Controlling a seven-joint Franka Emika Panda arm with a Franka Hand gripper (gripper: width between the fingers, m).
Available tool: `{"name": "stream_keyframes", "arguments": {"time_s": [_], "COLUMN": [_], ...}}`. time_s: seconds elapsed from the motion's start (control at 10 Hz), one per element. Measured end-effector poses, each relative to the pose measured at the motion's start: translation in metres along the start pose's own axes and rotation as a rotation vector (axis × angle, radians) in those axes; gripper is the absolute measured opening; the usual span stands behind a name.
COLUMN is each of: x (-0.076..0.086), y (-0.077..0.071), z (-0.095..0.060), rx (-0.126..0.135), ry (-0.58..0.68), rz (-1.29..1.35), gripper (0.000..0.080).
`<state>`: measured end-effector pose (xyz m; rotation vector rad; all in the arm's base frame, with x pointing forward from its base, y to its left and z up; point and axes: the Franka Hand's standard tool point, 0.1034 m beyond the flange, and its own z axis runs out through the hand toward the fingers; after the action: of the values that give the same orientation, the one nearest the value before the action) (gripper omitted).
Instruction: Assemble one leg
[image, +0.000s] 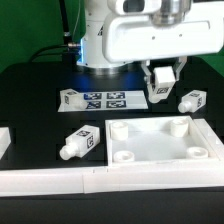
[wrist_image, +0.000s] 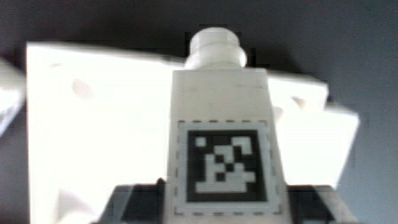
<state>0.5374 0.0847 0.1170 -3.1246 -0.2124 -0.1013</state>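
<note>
My gripper (image: 161, 82) is shut on a leg (image: 160, 90), a stubby white peg with a black-and-white tag, and holds it in the air behind the large white square panel (image: 160, 140). In the wrist view the held leg (wrist_image: 222, 120) fills the middle, its round end (wrist_image: 217, 48) pointing away over the panel (wrist_image: 89, 90). The fingers (wrist_image: 143, 205) show dark on either side of the leg. Three more legs lie on the table: one in front at the exterior view's left (image: 80, 142), one at the back left (image: 70, 98), one at the right (image: 192, 99).
The marker board (image: 108, 99) lies flat behind the panel. A white rail (image: 50, 180) runs along the front edge. A white piece (image: 4, 140) sits at the exterior view's far left. The arm's base (image: 105, 40) stands at the back.
</note>
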Motion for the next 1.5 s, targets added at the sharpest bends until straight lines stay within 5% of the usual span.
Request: {"name": "stream_keyframes", "arguments": {"time_s": [0.2,0.5,0.9,1.5], "x": [-0.011,-0.003,0.053,0.057], "y": [-0.003,-0.001,0.006,0.008], "z": [0.005,0.003,-0.008,0.010], "rx": [-0.003,-0.012,-0.041,-0.054], "ry": [0.136,0.343,0.587,0.542], "rz": [-0.011,-0.019,-0.053,-0.095], "gripper": [0.0287,0.0287,0.0287,0.0287]}}
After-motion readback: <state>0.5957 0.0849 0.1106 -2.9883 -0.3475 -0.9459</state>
